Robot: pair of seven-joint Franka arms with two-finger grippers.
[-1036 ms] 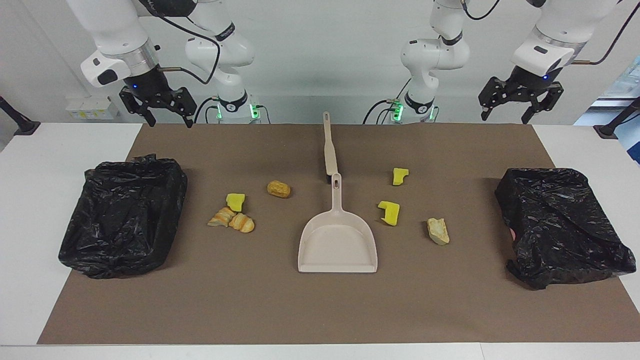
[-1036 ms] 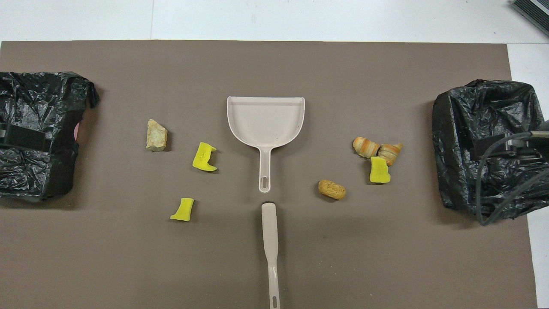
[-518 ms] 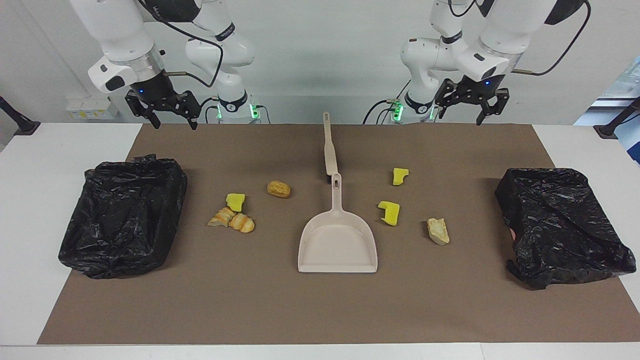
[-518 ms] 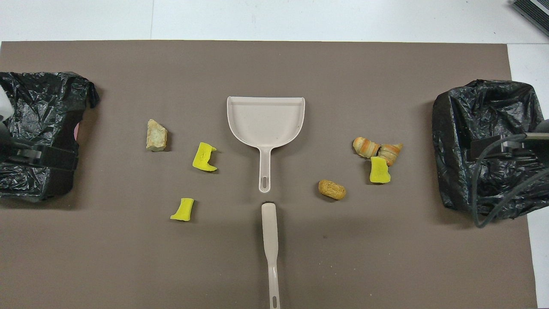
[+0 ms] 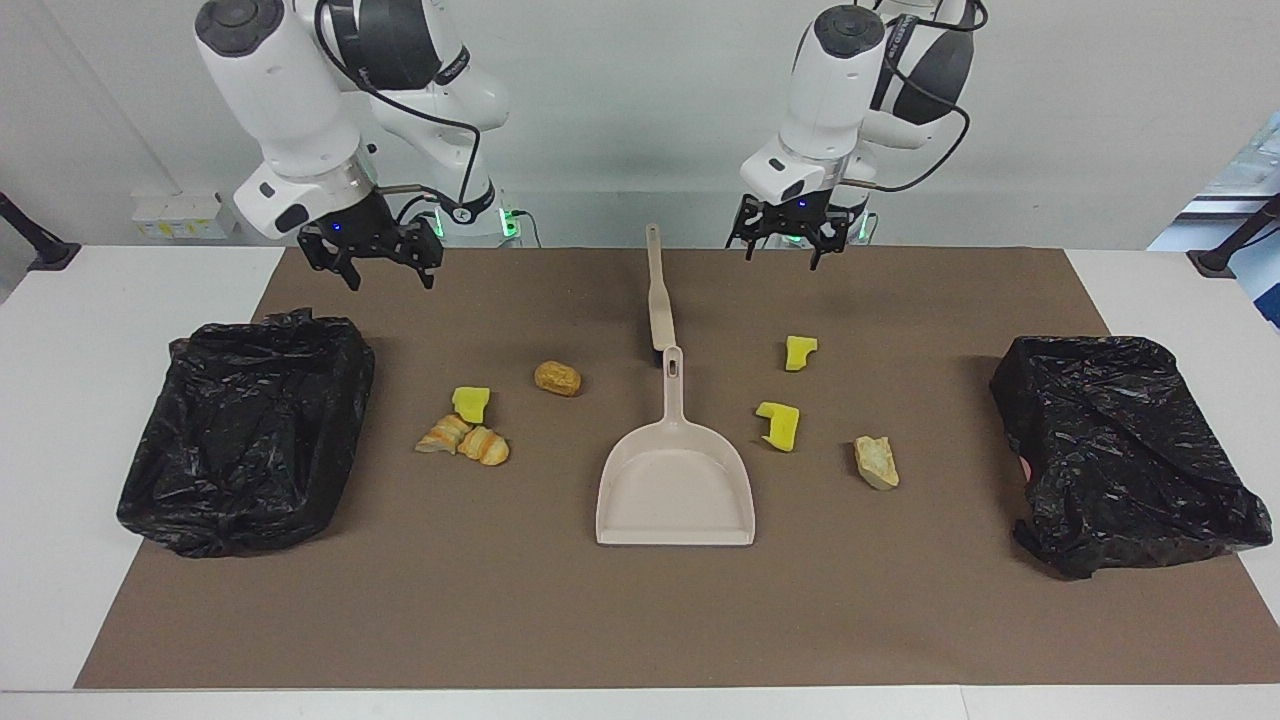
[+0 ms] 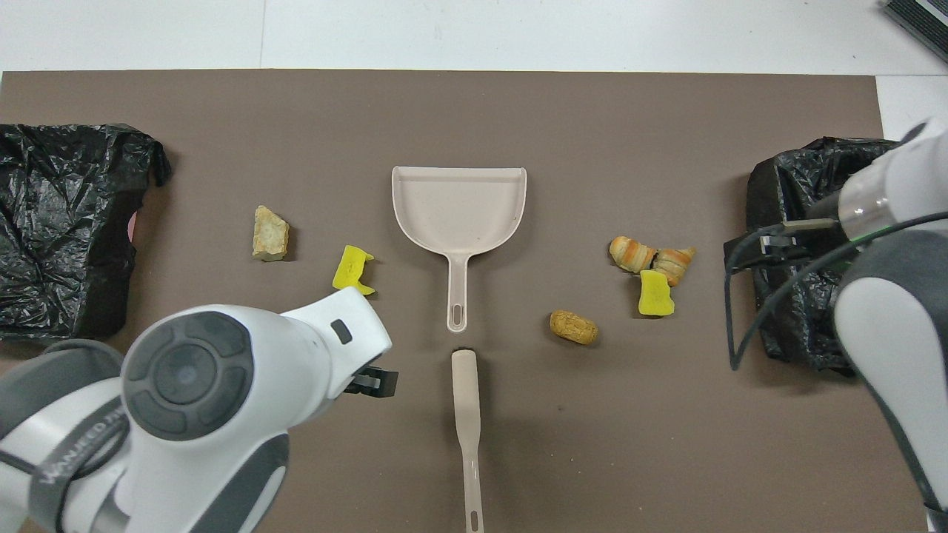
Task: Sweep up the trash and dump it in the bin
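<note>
Sweeping has not begun: left gripper and right gripper hang empty, fingers apart. Next, grasping brush and dustpan handles squarely.

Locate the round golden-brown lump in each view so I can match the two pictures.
Facing view: the round golden-brown lump lies on the brown mat, toward the right arm's end, beside the dustpan's handle.
Overhead view: the same lump lies beside the handle's tip.
Shared landmark: the dustpan at mid-table.
</note>
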